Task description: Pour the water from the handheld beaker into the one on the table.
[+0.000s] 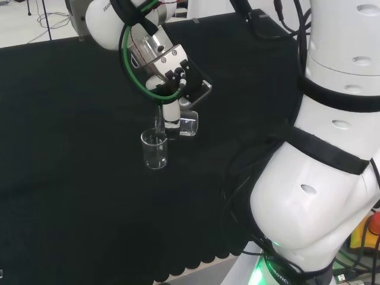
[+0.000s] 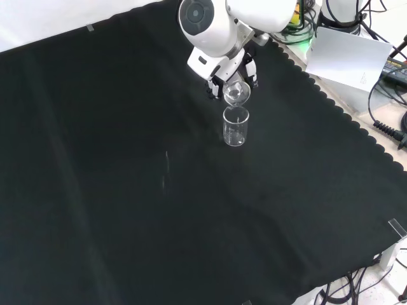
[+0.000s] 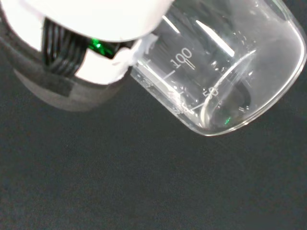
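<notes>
Head view: black and white hand (image 1: 171, 113) hanging from the white arm (image 1: 323, 178) above the middle of the bench, fingers curled round a clear glass beaker (image 1: 187, 122) held tipped on its side. Just left of and below that, a second clear glass beaker (image 1: 154, 149) standing upright on the black cloth (image 1: 71, 148), mouth open upward, very close to the tilted one's lip; touching or not, hard to tell. Water level in either vessel not readable from here.

Front view: hand (image 2: 219, 73) coming in from the top under a big white link with a round grey cap (image 2: 206, 22), handheld beaker (image 2: 236, 93) tilted with its round mouth turned toward the camera, directly above the rim of the standing beaker (image 2: 234, 126). Standing beaker nearer the camera than the hand, toward the far right part of the cloth (image 2: 127, 190), well in from its scalloped edge. White sheet of paper (image 2: 346, 57) lying off the cloth at the upper right, well apart.

Wrist view: tilted beaker (image 3: 216, 72) close and large, printed graduation marks along its wall, lying almost horizontal over dark cloth (image 3: 120, 182); blurred white part of the hand (image 3: 86, 24) against its wall.
</notes>
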